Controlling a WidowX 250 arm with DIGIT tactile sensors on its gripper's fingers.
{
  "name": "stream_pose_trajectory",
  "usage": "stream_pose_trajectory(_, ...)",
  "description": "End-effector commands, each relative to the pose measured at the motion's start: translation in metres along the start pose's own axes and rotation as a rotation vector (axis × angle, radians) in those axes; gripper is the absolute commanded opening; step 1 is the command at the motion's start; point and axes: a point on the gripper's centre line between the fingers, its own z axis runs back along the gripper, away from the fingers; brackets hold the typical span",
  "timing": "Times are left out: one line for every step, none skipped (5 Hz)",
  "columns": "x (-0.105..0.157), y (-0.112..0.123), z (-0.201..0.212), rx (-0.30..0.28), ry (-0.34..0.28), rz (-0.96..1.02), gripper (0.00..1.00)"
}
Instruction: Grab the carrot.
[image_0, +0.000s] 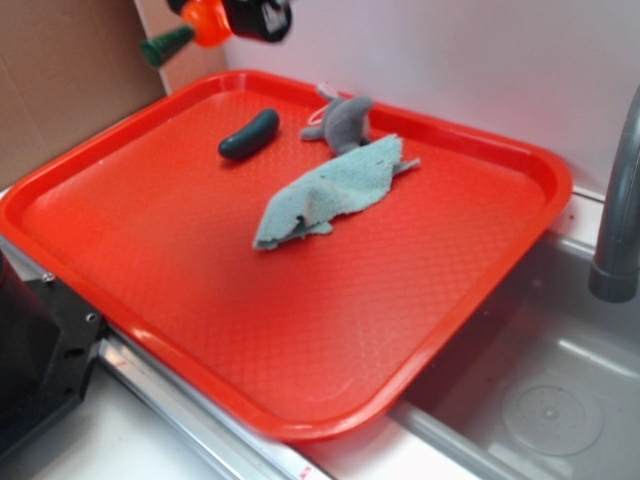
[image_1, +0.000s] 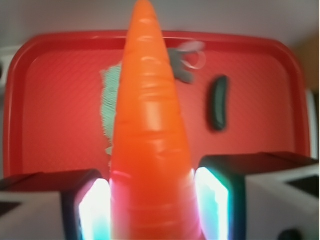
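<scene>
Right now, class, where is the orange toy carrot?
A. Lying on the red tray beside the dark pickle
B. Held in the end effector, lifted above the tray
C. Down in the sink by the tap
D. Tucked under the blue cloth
B: the wrist view shows the carrot clamped in the end effector, and the exterior view shows it high above the tray.

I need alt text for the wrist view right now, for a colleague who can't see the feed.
The gripper is shut on the orange carrot, which fills the middle of the view and points away from the camera, above a red tray. On the tray lie a dark green pickle, a pale blue cloth and a small grey toy.
</scene>
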Motion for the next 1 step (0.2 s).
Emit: stream_pose_trajectory(-0.0059,-0.0021,0.0135,-0.028,-0.015,0.054,0.0)
